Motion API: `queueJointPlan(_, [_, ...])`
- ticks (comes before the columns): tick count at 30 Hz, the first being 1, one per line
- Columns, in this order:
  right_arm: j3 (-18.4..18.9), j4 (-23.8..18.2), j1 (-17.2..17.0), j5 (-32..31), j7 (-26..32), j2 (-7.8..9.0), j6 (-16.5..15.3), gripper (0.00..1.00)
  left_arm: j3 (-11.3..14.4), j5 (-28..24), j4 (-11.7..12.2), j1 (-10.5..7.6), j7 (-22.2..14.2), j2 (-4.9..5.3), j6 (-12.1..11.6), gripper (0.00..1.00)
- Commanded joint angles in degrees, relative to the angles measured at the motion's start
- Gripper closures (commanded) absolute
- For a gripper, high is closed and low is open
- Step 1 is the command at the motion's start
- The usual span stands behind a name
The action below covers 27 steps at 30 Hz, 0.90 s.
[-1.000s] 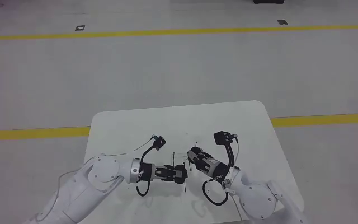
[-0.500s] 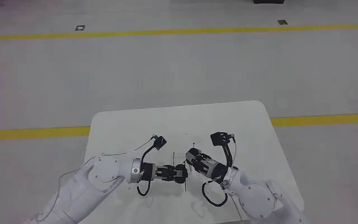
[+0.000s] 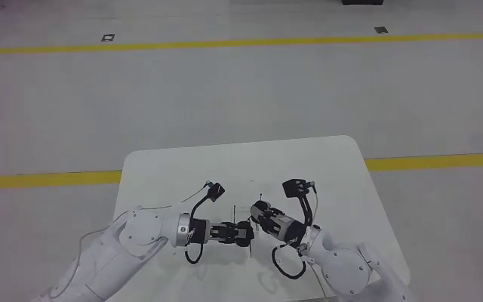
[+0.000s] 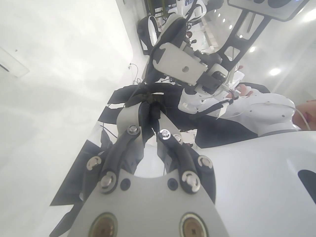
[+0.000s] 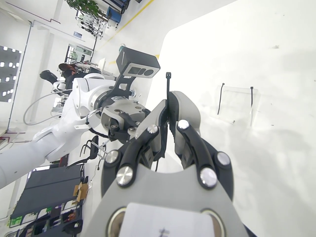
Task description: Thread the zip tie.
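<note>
The right gripper [image 5: 168, 104] is clamped on a black zip tie [image 5: 168, 86], its head poking past the fingertips, close to the left gripper [image 4: 148, 102] — fingers pressed together, contents unclear — both over the white table [image 3: 317, 162] toward its near side, most tabletop lying beyond.

The top view gives you dim, greyish light: the table [image 3: 302, 162] is clearly paler than the floor [image 3: 226, 90], so its far edge, from 10 to 2 o'clock, stands out. In the left wrist view, glare turns a broad white surface [image 4: 49, 50] milky and the ceiling lamps [image 4: 274, 71] flare. In the right wrist view the zip tie [image 5: 168, 92] shows black against the bright tabletop. Both wrist views stretch things toward their edges.
</note>
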Motion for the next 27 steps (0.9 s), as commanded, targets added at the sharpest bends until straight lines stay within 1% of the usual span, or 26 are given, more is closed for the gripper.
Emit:
queueJointPlan(1, [-0.02, 0.04, -0.04, 0.06, 0.03, -0.01, -0.09, 1.00, 0.02, -0.02, 0.00, 0.02, 0.06, -0.02, 0.01, 1.00])
queueJointPlan(19, [0.11, 0.17, -0.74, -0.17, -0.23, -0.02, -0.52, 1.00, -0.06, 0.30, -0.16, 0.52, 0.66, -0.10, -0.13, 1.00])
queueJointPlan(20, [0.11, 0.15, -0.79, -0.15, -0.29, -0.03, -0.46, 0.77, -0.08, 0.34, -0.20, 0.56, 0.69, -0.09, -0.13, 1.00])
queueJointPlan(21, [0.12, 0.12, -0.83, -0.16, -0.32, -0.03, -0.42, 0.65, -0.11, 0.37, -0.22, 0.61, 0.71, -0.08, -0.12, 1.00])
queueJointPlan(22, [0.13, 0.10, -0.87, -0.18, -0.36, -0.03, -0.36, 0.55, -0.14, 0.42, -0.25, 0.65, 0.73, -0.07, -0.10, 1.00])
queueJointPlan(23, [0.13, 0.06, -0.91, -0.21, -0.43, -0.04, -0.31, 0.51, -0.17, 0.47, -0.29, 0.71, 0.74, -0.06, -0.06, 1.00])
queueJointPlan(25, [0.15, 0.01, -1.00, -0.29, -0.63, -0.05, -0.22, 0.18, -0.24, 0.53, -0.35, 0.80, 0.74, -0.04, -0.01, 1.00])
queueJointPlan(26, [0.17, -0.04, -1.05, -0.32, -0.73, -0.05, -0.18, 0.15, -0.27, 0.58, -0.38, 0.84, 0.75, -0.02, 0.02, 1.00])
queueJointPlan(27, [0.23, -0.10, -1.14, -0.38, -0.87, -0.05, -0.14, 0.02, -0.32, 0.62, -0.42, 0.90, 0.78, -0.01, 0.05, 1.00])
